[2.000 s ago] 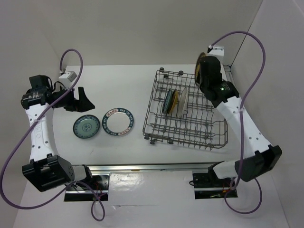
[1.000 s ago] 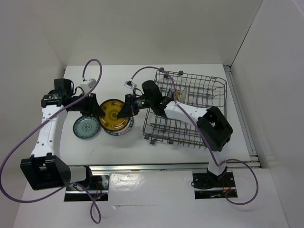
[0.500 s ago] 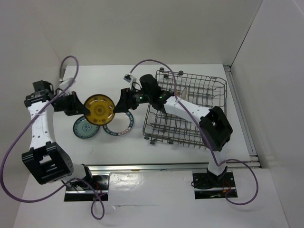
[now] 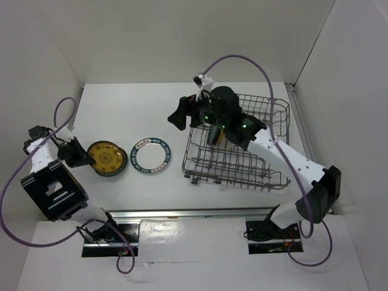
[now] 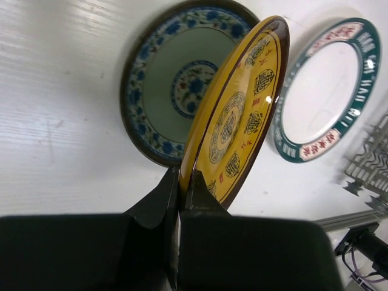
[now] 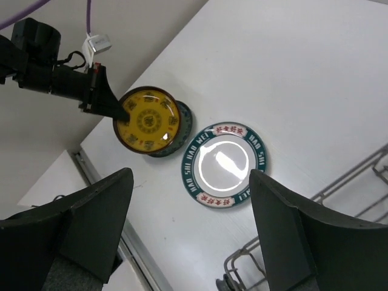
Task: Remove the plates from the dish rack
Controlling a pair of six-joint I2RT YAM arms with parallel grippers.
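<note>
My left gripper (image 4: 86, 159) (image 5: 182, 182) is shut on the rim of a yellow-brown plate (image 4: 105, 157) (image 5: 237, 121) (image 6: 147, 119). It holds the plate tilted over a teal-blue plate (image 4: 125, 161) (image 5: 159, 91) that lies flat on the table. A white plate with a teal rim (image 4: 151, 154) (image 6: 224, 165) lies just to the right. The grey wire dish rack (image 4: 242, 163) stands on the right, with plates upright in it, partly hidden by my right arm. My right gripper (image 4: 182, 115) (image 6: 191, 182) hangs open and empty, high over the table left of the rack.
The rack's corner wires and a foot (image 6: 242, 273) show at the bottom of the right wrist view. A metal rail (image 4: 194, 212) runs along the table's near edge. White walls close in the left, back and right sides.
The yellow-brown plate passed from my right gripper to my left, which carried it left and down over the teal-blue plate. My right gripper opened and drew back toward the rack.
</note>
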